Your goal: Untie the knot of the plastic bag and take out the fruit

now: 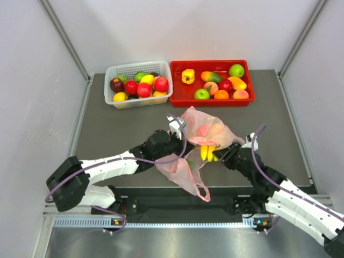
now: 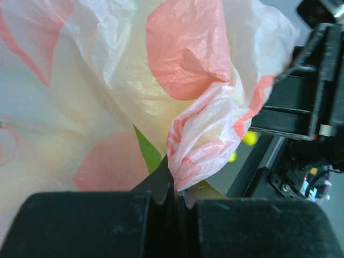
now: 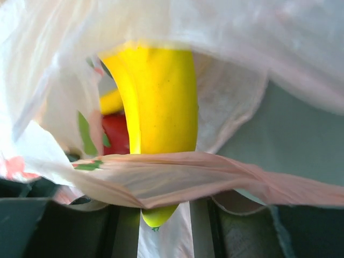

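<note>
Left gripper (image 2: pixel 174 196) pinches a fold of the plastic bag (image 2: pixel 183 54). Right gripper (image 3: pixel 164 226) straddles the banana (image 3: pixel 156 97) tip; whether it grips cannot be told.

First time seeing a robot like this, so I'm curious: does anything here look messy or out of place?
Nothing looks spilled. The pink plastic bag lies crumpled mid-table, one loop handle droops past the near edge of the table, and yellow bananas poke out of it.
</note>
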You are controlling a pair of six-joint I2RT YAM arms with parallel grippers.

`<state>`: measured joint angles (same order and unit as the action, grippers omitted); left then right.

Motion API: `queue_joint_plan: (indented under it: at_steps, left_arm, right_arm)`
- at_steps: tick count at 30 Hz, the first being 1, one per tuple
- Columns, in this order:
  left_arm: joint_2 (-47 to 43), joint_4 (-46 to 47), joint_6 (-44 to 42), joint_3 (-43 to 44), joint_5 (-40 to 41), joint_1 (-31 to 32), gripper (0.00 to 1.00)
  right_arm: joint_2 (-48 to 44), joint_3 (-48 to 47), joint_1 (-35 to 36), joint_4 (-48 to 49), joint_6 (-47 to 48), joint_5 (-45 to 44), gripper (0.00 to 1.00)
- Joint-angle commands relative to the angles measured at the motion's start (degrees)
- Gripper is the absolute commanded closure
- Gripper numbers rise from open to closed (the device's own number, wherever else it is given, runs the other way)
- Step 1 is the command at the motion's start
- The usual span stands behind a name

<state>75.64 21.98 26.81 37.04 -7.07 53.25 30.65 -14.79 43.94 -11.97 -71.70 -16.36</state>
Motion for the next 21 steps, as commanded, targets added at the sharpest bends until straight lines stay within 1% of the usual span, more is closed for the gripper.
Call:
queue_joint_plan:
  at_steps: [1,2,3,6,11,13,19,20,21]
  left_arm:
    - [-2.95,-0.97,-2.11,0.40,5.48,0.01,1.00]
    - [-3.21,-1.23,-2.37,0.67,6.53,0.01,1.00]
    - [-3.21,-1.58,-2.46,1.02,6.54,-0.08,1.00]
    - [-3.39,-2.11,-3.07,2.42,9.52,-0.08,1.00]
    - [-4.18,-4.74,-5.44,5.41,13.39,-0.26,1.00]
    - [-4.53,-5.89,-6.32,6.81,15.23,-0.52,1.00]
    - [-4.80,-9.76,-9.49,8.58,16.56,-2.01,1.00]
    - [-4.80,-9.93,-9.58,8.40,16.39,-2.28,1.00]
    - [-4.80,-10.02,-9.67,8.40,16.04,-2.63,1.00]
  right_arm:
    - [-1.04,-9.27,-2.37,-16.81,14.29,5.02,0.99]
    - [-0.43,-10.43,-2.37,-18.51,17.62,6.07,0.99]
    - [0.36,-11.40,-2.37,-21.75,18.95,6.60,1.00]
    - [5.27,-15.43,-2.46,-24.15,23.78,9.50,1.00]
    - [9.86,-18.61,-2.46,-27.14,30.11,13.10,1.00]
    - [10.39,-19.75,-2.37,-27.67,31.79,13.98,1.00]
    - [8.20,-22.13,-2.46,-30.48,36.89,16.62,1.00]
    - [7.85,-22.21,-2.37,-30.57,38.64,19.76,1.00]
    - [7.41,-22.48,-2.37,-31.09,39.26,20.40,1.00]
